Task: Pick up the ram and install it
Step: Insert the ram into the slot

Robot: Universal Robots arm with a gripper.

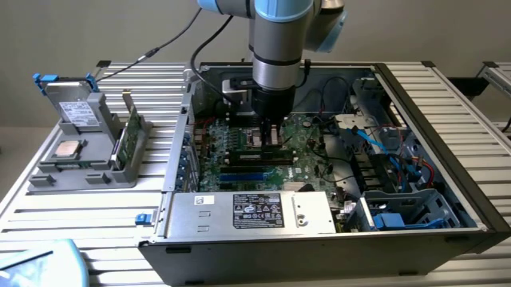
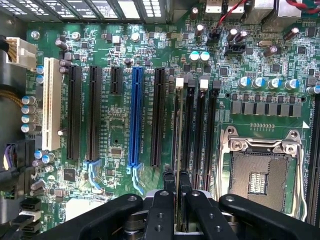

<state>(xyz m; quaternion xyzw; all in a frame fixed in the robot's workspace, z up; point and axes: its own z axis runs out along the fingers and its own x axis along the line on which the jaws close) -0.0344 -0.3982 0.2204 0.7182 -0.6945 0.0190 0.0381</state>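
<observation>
My gripper (image 1: 270, 141) reaches down into the open computer case (image 1: 447, 119), over the motherboard (image 1: 239, 149). In the wrist view the gripper (image 2: 176, 195) is shut on the ram (image 2: 178, 125), a thin stick seen edge-on. The ram stands upright and lies along the black memory slots (image 2: 200, 130), at the slot nearest the long black expansion slot (image 2: 158, 117). I cannot tell whether it is pressed fully into the slot. The empty processor socket (image 2: 260, 170) lies beside the memory slots.
Outside the case, at the exterior view's left, a grey holder (image 1: 48, 176) carries a silver drive (image 1: 76, 110), a square processor (image 1: 68, 148) and a green board stick (image 1: 131, 133). A power supply (image 1: 255, 212) fills the case's front. Cables (image 1: 383, 146) crowd its right side.
</observation>
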